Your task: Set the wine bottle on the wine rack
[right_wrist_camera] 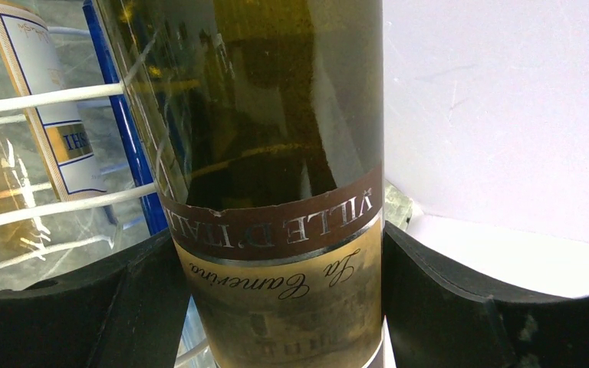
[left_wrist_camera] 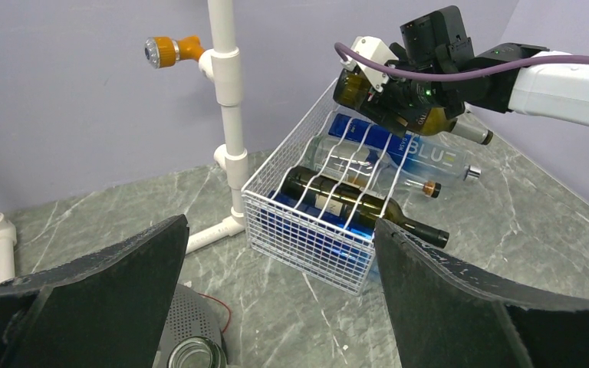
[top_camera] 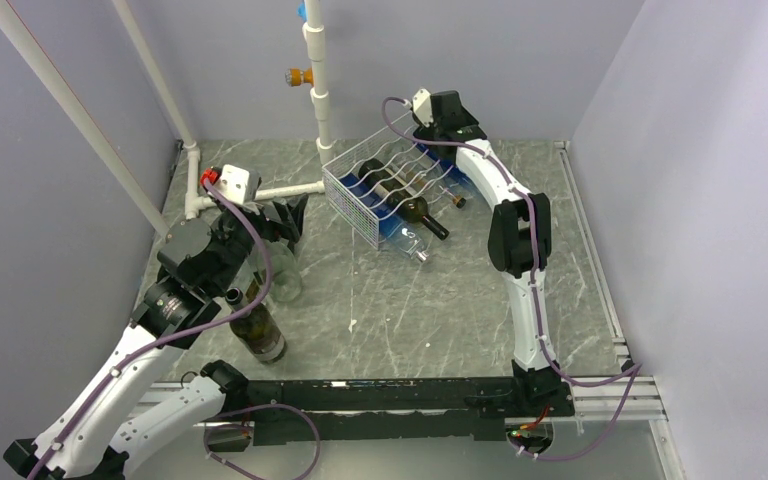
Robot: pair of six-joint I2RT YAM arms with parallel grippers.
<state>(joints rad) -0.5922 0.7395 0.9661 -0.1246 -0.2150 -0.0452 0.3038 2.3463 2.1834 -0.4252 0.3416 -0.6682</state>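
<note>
R claw (right_wrist_camera: 278, 303) clamped on wine bottle (right_wrist_camera: 276, 138), pads either side of the labelled body. Wine rack (left_wrist_camera: 307, 234) sits just below the claw; can't tell if they're touching. Glass, so prob. heavy, rigid, slick and breakable. Hold mid-body, not the neck. L claw (left_wrist_camera: 280, 307) wide open, empty, rack ahead of it.

The wine bottle (right_wrist_camera: 276, 138) has a brown band with silver capitals, upside down in the right wrist view, reading "VILLE D'ITALIA". Below it a cream label carries a script line that looks like "La Camerina", its last letters uncertain. On the clear bottle (left_wrist_camera: 399, 157) lying in the wine rack (left_wrist_camera: 307, 230), pale letters spell "BLUE".
</note>
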